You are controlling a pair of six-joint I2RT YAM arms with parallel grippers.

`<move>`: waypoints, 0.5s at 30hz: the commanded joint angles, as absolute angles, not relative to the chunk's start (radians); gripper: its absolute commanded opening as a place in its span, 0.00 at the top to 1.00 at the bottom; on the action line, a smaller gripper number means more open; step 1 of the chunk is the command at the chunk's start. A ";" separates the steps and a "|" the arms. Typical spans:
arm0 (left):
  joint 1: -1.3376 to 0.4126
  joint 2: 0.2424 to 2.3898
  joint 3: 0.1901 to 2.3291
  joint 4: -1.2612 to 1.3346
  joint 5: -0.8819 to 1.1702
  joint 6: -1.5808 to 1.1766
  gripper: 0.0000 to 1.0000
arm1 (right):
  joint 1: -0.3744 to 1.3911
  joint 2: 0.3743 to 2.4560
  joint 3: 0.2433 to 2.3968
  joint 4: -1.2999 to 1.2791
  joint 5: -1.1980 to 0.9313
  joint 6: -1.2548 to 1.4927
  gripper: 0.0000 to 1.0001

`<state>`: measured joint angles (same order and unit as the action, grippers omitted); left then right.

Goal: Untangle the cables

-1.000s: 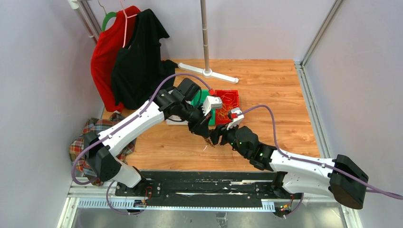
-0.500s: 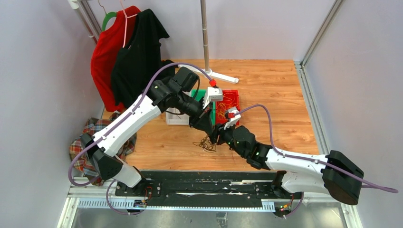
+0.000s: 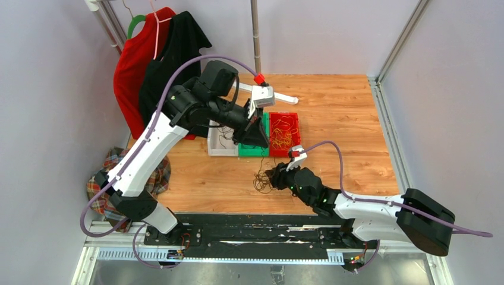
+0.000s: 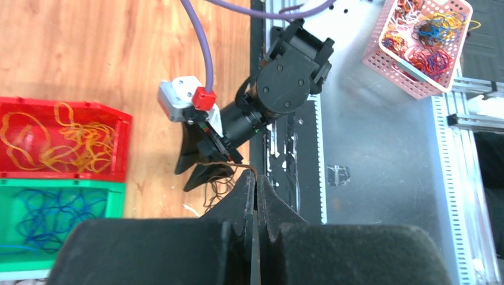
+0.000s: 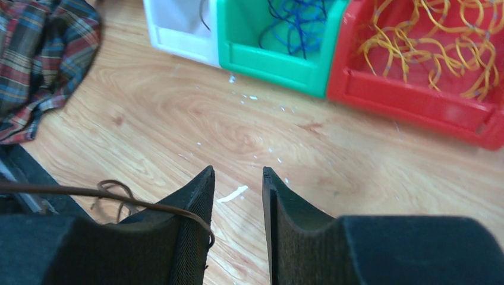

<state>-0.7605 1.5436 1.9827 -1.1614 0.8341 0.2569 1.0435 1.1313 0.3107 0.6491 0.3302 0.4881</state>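
A small tangle of thin dark brown cables [image 3: 261,181] lies on the wooden table. My left gripper [image 3: 257,135] hangs above the bins, shut on one brown strand [image 4: 221,164] that runs from its tips [image 4: 255,178] down toward the tangle [image 4: 215,191]. My right gripper [image 3: 274,177] is low beside the tangle, open [image 5: 238,172]. A brown strand [image 5: 89,191] is draped over its left finger [image 5: 190,208] and hooks round that finger's inner edge. Blue cables lie in the green bin [image 5: 279,59], yellow-orange ones in the red bin [image 5: 416,95], and black ones in the white bin [image 5: 178,35].
The three bins stand side by side mid-table: white [image 3: 221,147], green [image 3: 252,152], red [image 3: 284,145]. A rack stand's base [image 3: 270,92] is behind them. Red and black shirts [image 3: 160,71] hang at back left. A plaid cloth [image 3: 116,172] lies left. A pink basket [image 4: 410,77] holds coloured loops.
My left gripper has risen and moved back toward the bins, drawing a strand out. My right gripper has moved nearer and lower. The tangle now rests on the table.
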 commanded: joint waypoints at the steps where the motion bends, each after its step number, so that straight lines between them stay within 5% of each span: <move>1: -0.753 1.519 2.102 -1.167 0.830 0.231 1.00 | 1.052 1.115 0.233 0.660 0.413 0.528 0.65; 15: -0.753 1.564 2.516 -1.163 0.664 0.190 1.00 | 1.051 1.021 0.134 0.586 0.513 0.532 0.56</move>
